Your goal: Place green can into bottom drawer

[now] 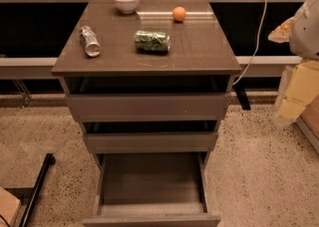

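Green can (152, 41) lying on its side near the middle of the cabinet top (204, 52), bottom drawer (149, 181) pulled open below, gripper (309, 24) a white shape at the right edge, well apart from the can, its state cannot be told, silver can (90, 41), white bowl (125, 1) and orange (179, 14) also on top

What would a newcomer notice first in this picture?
The bottom drawer, pulled far out, at the foot of the cabinet. On top lie the green can, on its side at the middle, and a silver can left of it. The tool is partly in view at the right edge.
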`<state>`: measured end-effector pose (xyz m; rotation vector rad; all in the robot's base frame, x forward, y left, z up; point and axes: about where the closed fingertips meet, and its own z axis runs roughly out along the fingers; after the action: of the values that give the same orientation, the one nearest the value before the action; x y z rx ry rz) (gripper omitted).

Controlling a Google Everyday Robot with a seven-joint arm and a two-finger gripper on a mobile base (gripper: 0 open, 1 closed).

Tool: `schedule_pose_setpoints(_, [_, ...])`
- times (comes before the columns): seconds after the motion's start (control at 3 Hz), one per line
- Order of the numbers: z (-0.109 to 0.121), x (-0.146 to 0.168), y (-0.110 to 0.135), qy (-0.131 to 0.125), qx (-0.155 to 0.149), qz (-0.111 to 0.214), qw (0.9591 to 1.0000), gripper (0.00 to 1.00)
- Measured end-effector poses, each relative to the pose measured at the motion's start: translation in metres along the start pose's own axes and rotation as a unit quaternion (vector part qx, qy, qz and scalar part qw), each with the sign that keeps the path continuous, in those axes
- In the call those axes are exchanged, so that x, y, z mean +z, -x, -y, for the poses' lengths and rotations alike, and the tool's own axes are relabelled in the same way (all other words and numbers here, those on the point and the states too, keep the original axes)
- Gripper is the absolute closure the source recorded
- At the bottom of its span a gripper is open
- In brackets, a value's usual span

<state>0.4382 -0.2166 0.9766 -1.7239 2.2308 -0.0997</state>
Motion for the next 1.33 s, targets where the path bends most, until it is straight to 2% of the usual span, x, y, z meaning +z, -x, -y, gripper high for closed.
schedule_pose_setpoints(0.33, [0.001, -0.001, 0.001, -0.002, 0.0, 0.002, 1.0, 0.0])
schedule_pose_setpoints(0.67, [0.014, 0.01, 0.024, 0.007, -0.001, 0.053, 0.9986, 0.0])
schedule_pose_setpoints(1.0, [0.036, 0.027, 0.056, 0.026, 0.001, 0.118, 0.9927, 0.0])
schedule_pose_setpoints(1.33, [0.062, 0.04, 0.091, 0.039, -0.012, 0.164, 0.9857, 0.0])
